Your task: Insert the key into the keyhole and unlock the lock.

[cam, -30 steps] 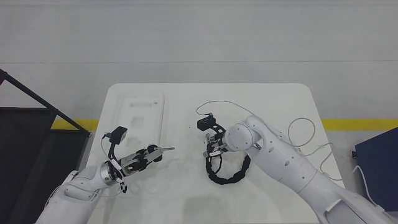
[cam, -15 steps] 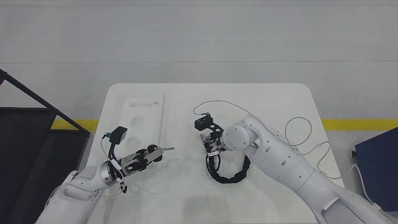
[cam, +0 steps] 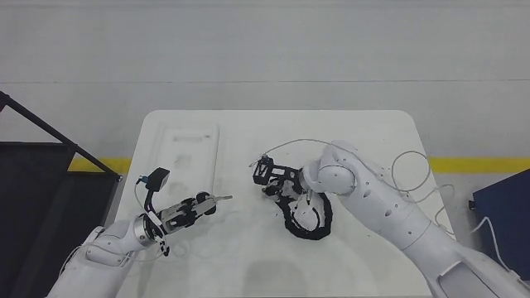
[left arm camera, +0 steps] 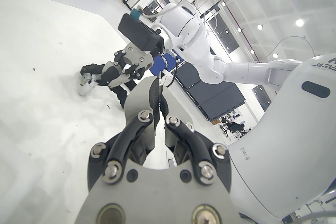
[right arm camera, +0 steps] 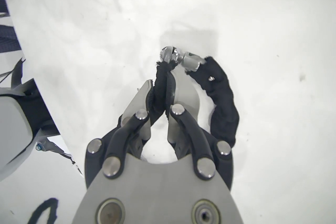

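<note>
Two grasps are made; insertion and turning remain, by my judgement. At lower left of the top view, the left gripper (left arm camera: 158,93) is clenched on the thin silver metal key (cam: 220,199). At centre, the right gripper (right arm camera: 160,86) pinches the black fabric-sleeved chain lock (right arm camera: 223,104) behind its round silver cylinder (right arm camera: 170,53), well apart from the key. Since a second ago the right wrist has swung leftward, dragging the loop; the left arm is unchanged.
</note>
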